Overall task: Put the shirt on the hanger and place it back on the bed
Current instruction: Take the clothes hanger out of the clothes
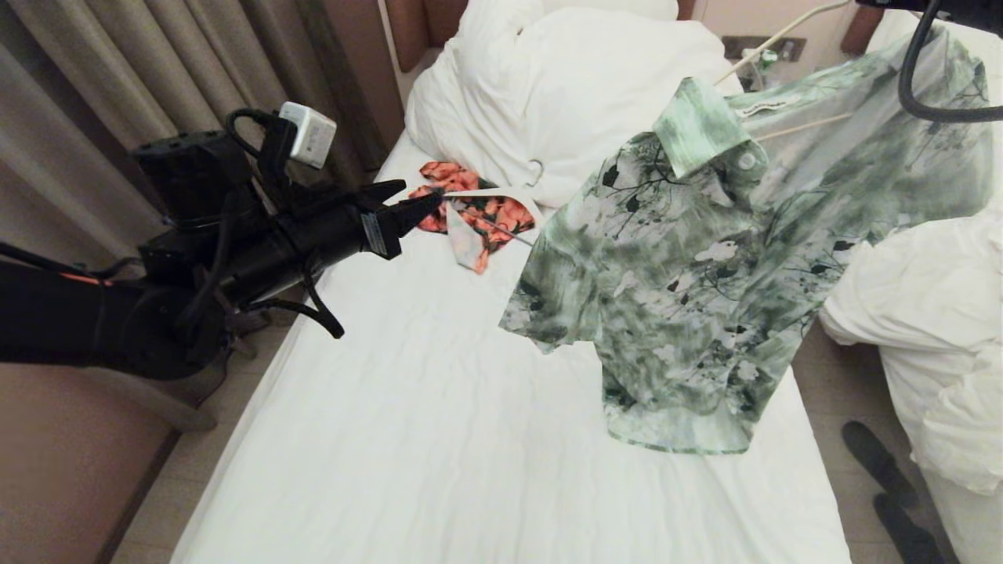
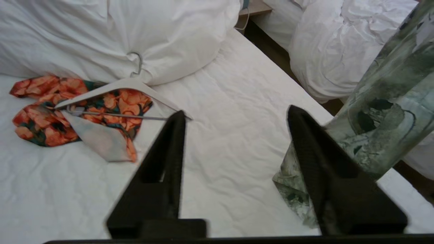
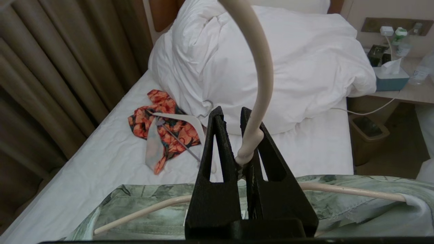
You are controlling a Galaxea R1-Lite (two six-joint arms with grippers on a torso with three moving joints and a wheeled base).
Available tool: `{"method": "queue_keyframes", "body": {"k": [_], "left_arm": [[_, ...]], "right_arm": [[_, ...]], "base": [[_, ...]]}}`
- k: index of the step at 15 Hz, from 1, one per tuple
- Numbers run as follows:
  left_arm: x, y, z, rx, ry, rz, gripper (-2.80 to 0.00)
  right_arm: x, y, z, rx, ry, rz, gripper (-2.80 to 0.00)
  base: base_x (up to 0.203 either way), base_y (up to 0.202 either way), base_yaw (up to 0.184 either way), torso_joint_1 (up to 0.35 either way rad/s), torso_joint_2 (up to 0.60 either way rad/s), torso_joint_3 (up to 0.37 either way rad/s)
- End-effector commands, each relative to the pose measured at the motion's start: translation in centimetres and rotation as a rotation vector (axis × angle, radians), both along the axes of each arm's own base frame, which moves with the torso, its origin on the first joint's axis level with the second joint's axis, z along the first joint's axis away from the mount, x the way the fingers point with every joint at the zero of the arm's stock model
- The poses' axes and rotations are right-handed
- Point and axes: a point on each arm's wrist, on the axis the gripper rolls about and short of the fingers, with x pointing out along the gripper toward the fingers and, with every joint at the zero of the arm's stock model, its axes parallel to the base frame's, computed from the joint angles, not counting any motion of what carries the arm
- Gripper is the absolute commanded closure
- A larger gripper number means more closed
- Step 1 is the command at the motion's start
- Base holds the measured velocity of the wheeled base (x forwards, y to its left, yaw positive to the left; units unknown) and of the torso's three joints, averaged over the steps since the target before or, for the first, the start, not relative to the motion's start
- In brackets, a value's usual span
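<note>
Hanging on the hanger (image 3: 257,67) above the bed's (image 1: 439,439) right side: shirt (image 1: 705,298). Right gripper (image 3: 237,135) jaws clenched on hanger hook; left gripper (image 2: 234,115) jaws released, empty, left of shirt.

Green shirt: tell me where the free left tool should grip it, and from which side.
Grip the near sleeve hem, coming in from the robot's left. The shirt hangs off the bed on the hanger; that sleeve sticks out toward the open left tool.

You are seeing no words you can read. The shirt (image 1: 705,298) is showing a small white neck label (image 1: 772,108), but its print is too tiny.
</note>
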Motion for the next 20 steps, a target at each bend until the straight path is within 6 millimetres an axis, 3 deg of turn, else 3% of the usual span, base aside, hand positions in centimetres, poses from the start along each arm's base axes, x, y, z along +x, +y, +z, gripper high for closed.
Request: {"method": "queue_keyframes", "body": {"k": [1, 4, 6, 20], "left_arm": [[0.6, 2.1, 0.1, 0.003, -0.008, 0.048, 0.00], [1.0, 4.6, 0.2, 0.013, -0.017, 0.065, 0.00], [0.4, 4.4, 0.9, 0.009, -0.037, 0.054, 0.00], [-0.1, 4.1, 1.1, 0.009, -0.041, 0.038, 0.00]], "right_arm": [[0.2, 0.1, -0.2, -0.003, 0.006, 0.002, 0.00], [0.1, 0.1, -0.1, -0.003, 0.004, 0.000, 0.00], [0.2, 0.1, 0.0, -0.019, -0.004, -0.006, 0.00], [-0.3, 0.9, 2.6, 0.016, -0.116, 0.026, 0.00]], "base": [[0.000, 0.000, 0.000, 0.000, 0.00, 0.000], [0.000, 0.000, 0.000, 0.000, 0.00, 0.000], [0.000, 0.000, 0.000, 0.000, 0.00, 0.000], [0.000, 0.000, 0.000, 0.000, 0.00, 0.000]]}}
